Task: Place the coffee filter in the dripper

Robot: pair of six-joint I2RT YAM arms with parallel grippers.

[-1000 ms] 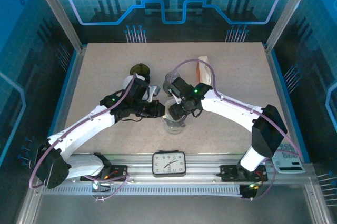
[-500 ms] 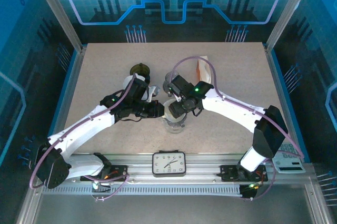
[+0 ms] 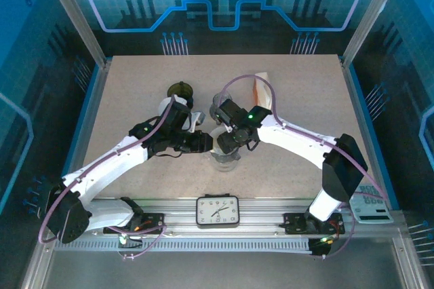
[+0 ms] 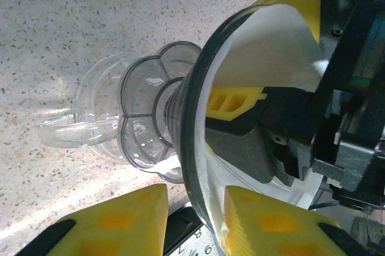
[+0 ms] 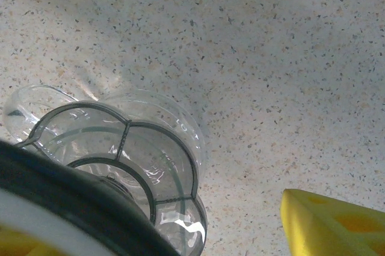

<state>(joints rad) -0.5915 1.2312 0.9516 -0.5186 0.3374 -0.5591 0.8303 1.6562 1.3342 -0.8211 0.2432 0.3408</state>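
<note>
While the thin white paper filter point(image 4: 264, 45) sits inside the clear dark-rimmed plastic cone dripper point(image 4: 144, 118), it looks light, limp and easily creased: pinch its top edge | left gripper point(image 4: 195, 220) part-open, slack astride the rim | right gripper point(image 3: 226, 141) wide, one finger inside the filter, gripping nothing | speckled matte table point(image 5: 271, 57)

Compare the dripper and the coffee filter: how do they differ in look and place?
The dripper is clear with a dark rim; the coffee filter is opaque white paper. The dripper has a scalloped base; the coffee filter is plain. The dripper is the outer shell; the coffee filter lines its inside. Both flare into a cone.
</note>
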